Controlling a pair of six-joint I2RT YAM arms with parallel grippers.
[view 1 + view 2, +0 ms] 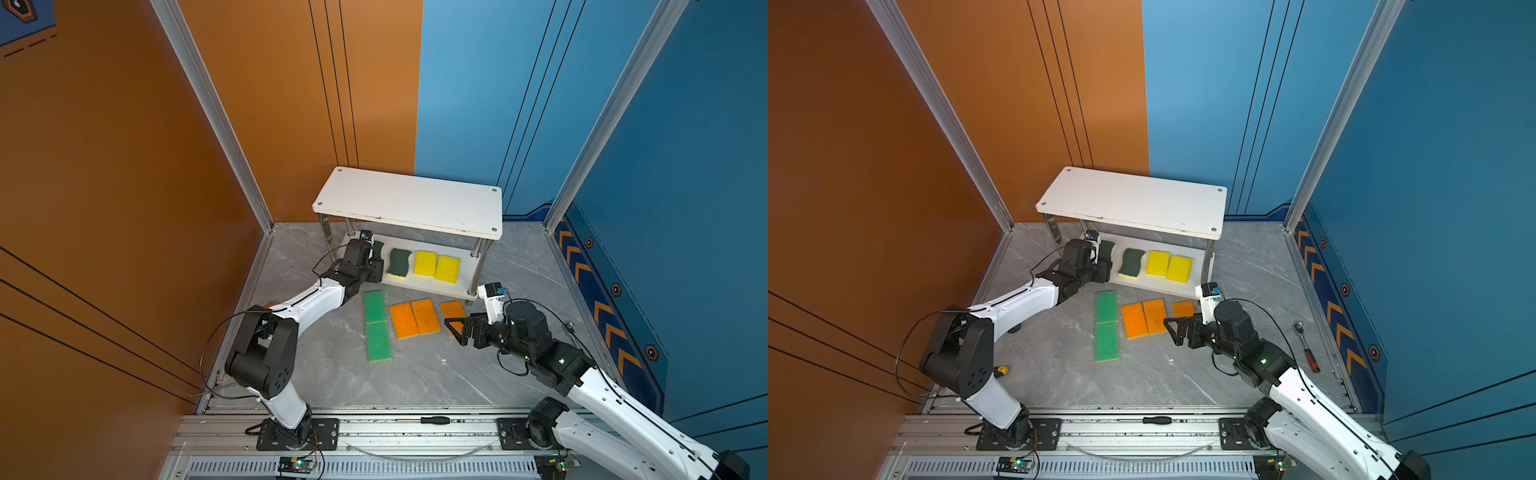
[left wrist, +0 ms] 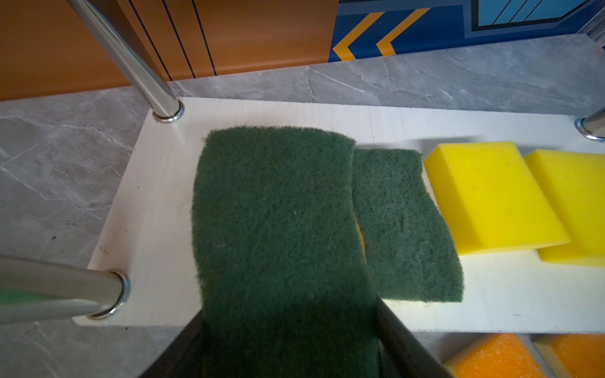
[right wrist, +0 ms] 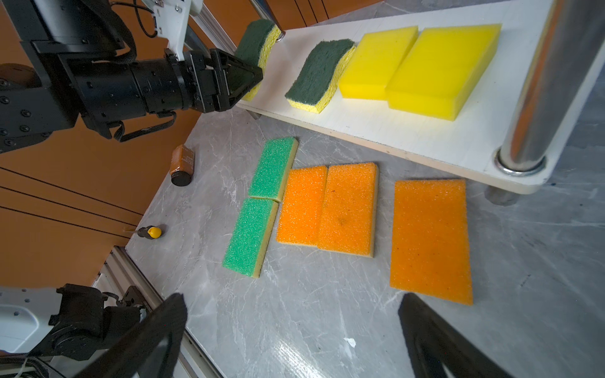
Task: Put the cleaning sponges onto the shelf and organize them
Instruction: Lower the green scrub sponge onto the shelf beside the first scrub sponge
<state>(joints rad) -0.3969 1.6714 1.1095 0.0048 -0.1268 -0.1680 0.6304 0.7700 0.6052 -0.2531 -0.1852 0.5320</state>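
Left gripper (image 3: 253,78) pinches dark-green sponge (image 2: 278,212) across width, over left end of lower shelf board (image 2: 157,196). Judgement: light, squashy foam, so grip the sides gently. Right gripper (image 1: 454,331) gapes empty above orange sponge (image 3: 430,239).

1. On the low board (image 3: 376,124) of the white shelf (image 1: 407,199) lie one dark green sponge (image 1: 400,263) and two yellow sponges (image 1: 425,262).
2. On the gray table (image 1: 415,374) lie two light green sponges (image 1: 375,307) and three orange sponges (image 1: 425,316).
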